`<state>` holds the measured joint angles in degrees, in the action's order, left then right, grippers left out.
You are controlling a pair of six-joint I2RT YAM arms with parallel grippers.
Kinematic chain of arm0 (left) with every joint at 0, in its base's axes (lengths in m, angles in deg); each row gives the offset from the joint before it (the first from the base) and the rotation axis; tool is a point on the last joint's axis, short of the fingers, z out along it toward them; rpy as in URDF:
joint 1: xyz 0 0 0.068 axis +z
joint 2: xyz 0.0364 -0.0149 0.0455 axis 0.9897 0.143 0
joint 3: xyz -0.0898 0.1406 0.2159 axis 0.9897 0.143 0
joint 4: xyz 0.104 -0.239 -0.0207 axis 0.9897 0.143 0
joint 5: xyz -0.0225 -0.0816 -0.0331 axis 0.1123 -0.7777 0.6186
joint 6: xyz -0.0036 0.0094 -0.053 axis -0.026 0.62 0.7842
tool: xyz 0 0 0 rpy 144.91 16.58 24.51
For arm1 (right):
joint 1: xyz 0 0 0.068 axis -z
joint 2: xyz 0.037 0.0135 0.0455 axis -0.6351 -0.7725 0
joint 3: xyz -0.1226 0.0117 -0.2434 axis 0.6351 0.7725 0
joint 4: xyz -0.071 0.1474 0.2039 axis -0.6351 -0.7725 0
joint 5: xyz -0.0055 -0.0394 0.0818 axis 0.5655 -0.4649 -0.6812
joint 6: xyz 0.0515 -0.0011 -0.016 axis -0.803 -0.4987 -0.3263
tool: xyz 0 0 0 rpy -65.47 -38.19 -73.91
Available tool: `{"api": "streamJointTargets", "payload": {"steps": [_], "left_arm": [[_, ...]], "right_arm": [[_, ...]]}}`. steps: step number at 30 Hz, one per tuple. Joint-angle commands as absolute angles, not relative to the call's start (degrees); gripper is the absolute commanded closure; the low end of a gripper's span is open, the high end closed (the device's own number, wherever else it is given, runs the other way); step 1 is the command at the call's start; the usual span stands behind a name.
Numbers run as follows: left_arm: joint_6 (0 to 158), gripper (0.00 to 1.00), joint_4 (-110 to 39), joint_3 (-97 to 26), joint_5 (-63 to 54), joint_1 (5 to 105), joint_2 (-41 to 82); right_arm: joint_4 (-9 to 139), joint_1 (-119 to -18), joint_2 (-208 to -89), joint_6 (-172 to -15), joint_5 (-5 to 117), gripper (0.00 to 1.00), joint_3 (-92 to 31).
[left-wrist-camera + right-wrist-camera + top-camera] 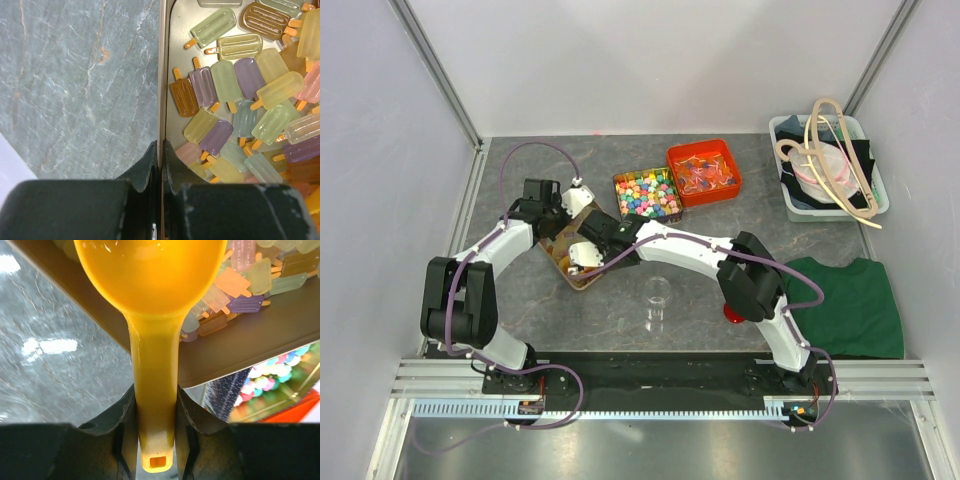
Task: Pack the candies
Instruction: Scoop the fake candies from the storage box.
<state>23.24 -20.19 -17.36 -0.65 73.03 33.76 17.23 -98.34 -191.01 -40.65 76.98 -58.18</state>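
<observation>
A: much room round the tray (pixel 161 75) rim?
B: yep, plenty of bare bench (pixel 75 75) outside that edge. left hand (pixel 160 156) pinched tight on the rim. right hand (pixel 155 407) clamped round the yellow scoop (pixel 150 270) handle, bowl above the tray wall. candies (pixel 235 90) piled inside the tray.

No legible txt/labels anywhere (checked all 3 views).

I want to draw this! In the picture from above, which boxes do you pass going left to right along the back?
Tray holding the pastel candies → box of multicoloured candies → red-orange box → grey bin at the far right.
</observation>
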Motion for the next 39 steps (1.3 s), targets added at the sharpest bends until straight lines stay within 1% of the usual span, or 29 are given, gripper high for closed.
{"api": "streamJointTargets", "payload": {"steps": [1,14,19,28,39], "left_arm": [[27.98,0.98,-24.53,-16.69,-1.67,72.2,32.41],[32.2,0.98,-24.88,-15.99,-1.4,72.46,33.64],[33.95,0.98,-24.53,-17.21,-0.96,73.34,35.22],[36.77,0.98,-23.74,-19.33,-3.69,75.45,37.6],[37.74,0.98,-23.39,-19.59,-4.3,76.33,38.22]], "right_arm": [[23.83,-98.13,-189.24,-47.13,67.84,1.0,-55.58],[34.11,-94.8,-184.32,-54.08,61.97,1.0,-49.08],[34.91,-93.4,-180.99,-54.08,60.64,1.0,-47.32],[35.53,-91.28,-177.37,-55.05,57.29,1.0,-46.0],[37.02,-90.66,-177.28,-55.57,58.61,1.0,-45.82]]}}
